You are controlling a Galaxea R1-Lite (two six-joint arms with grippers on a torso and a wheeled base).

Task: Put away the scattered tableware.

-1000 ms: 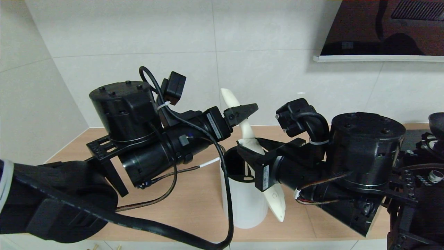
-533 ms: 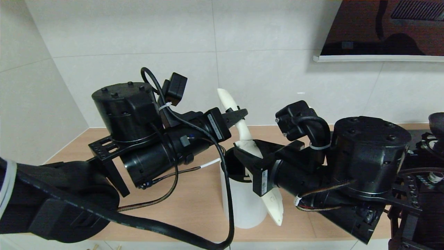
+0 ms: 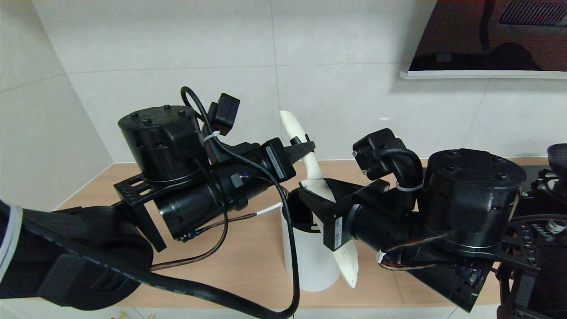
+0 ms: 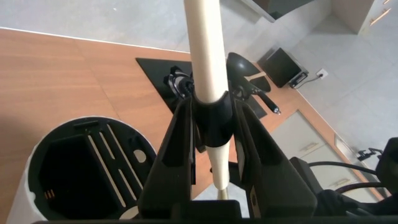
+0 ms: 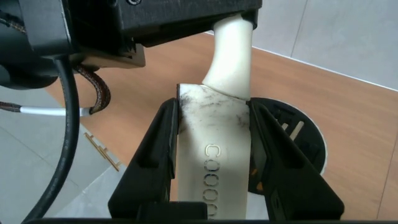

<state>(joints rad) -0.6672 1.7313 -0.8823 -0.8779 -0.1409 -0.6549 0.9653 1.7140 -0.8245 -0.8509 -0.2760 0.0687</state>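
Knife point(image 3: 315, 173): white, held in the air at a tilt, handle up toward the wall, blade down. Blade end hanging in front of the container's outer wall, not inside the opening.
Left tool point(image 3: 304, 148): clamped on the narrow handle, high on the knife.
Right tool point(image 3: 321, 191): clamped lower down, across the wide blade just below the handle.
Container point(image 3: 308, 266): white cylinder with a dark, divided interior, upright on the desk point(image 3: 248, 248) just below both tools.
Pan point(image 4: 239, 62): dark, lying on a black cooktop point(image 4: 155, 71) farther along the desk, well apart from the container.
Done so far: knife off the desk and gripped at two places, probably a handover between arms.
Left to do: release by one tool, then the knife brought over the opening and lowered in. After that, perhaps the pan and whatever lies beside it.
Progress: early to middle, with nothing seen stowed yet.
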